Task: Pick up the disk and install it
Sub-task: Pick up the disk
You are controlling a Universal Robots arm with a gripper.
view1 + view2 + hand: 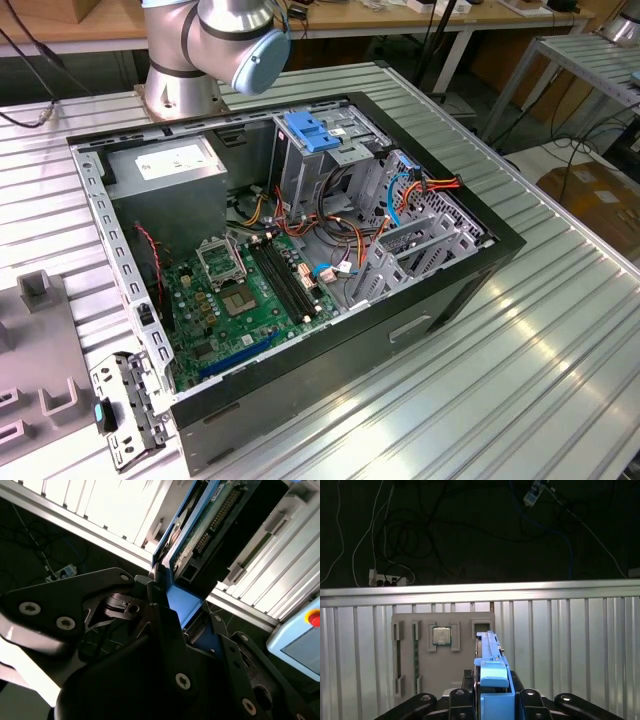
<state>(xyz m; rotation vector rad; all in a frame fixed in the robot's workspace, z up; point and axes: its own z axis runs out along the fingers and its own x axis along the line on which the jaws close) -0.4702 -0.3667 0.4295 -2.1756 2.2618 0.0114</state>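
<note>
Gripping the disk (200, 530) by its blue rail, gripper (182, 607) closed on it. With a grey tray (410, 622) beyond, on slatted table (580, 650).

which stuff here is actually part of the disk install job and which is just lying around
In the job: the disk, held between the jaws of the gripper; open computer case; its drive cage.
Just lying about: grey tray; processor chip in a tray pocket; power strip on the floor.
</note>
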